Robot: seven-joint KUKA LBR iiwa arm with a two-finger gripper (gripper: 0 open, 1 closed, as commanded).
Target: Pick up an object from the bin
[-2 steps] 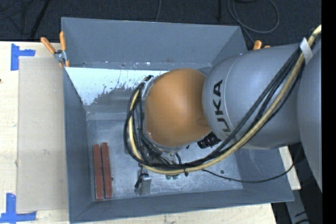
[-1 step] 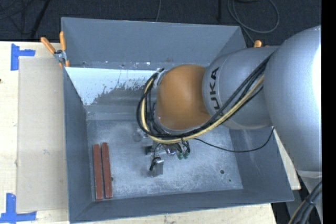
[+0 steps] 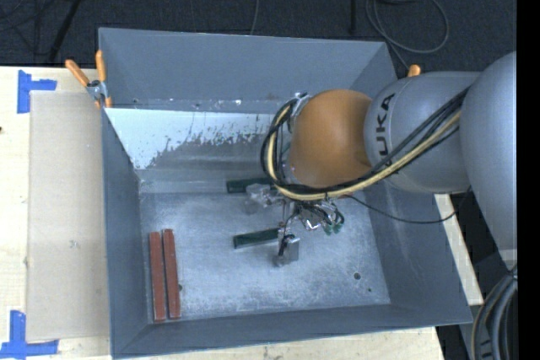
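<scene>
Grey metal bin (image 3: pixel 122 265), sloped walls, flat floor dusted with pale scuffing. Few things in it, spread apart, no heap.

Arm comes in from the right. The rounded orange cover (image 3: pixel 333 135) on its wrist hangs over the middle-right of the bin, with looped yellow and black cables (image 3: pixel 274 149) running round the cover's left side. The cover and cables hide part of the far floor beneath them.

Gripper (image 3: pixel 287 249) is down near the floor, just right of the bin's centre. Whether it is open or closed, I cannot tell: the wrist hardware crowds the spot.

Nearest thing: a dark green flat bar (image 3: pixel 253 240), lying on the floor roughly left to right, slightly tilted. Its right end meets the gripper and its left end lies free on bare floor. Whether the bar is gripped or merely touched cannot be made out.

Second item: a dark narrow piece (image 3: pixel 238 185), farther back on the floor, close to the foot of the far wall. Its right end runs under the wrist parts and is lost there. It lies apart from the green bar, with open floor between them.

Near-left corner of the floor: a pair of long red-brown bars (image 3: pixel 164 274), side by side with a narrow gap between them, running near to far. They are well apart from the gripper and block nothing.

Near-right floor: one small dark speck (image 3: pixel 358 275), too small to tell what it is.
</scene>
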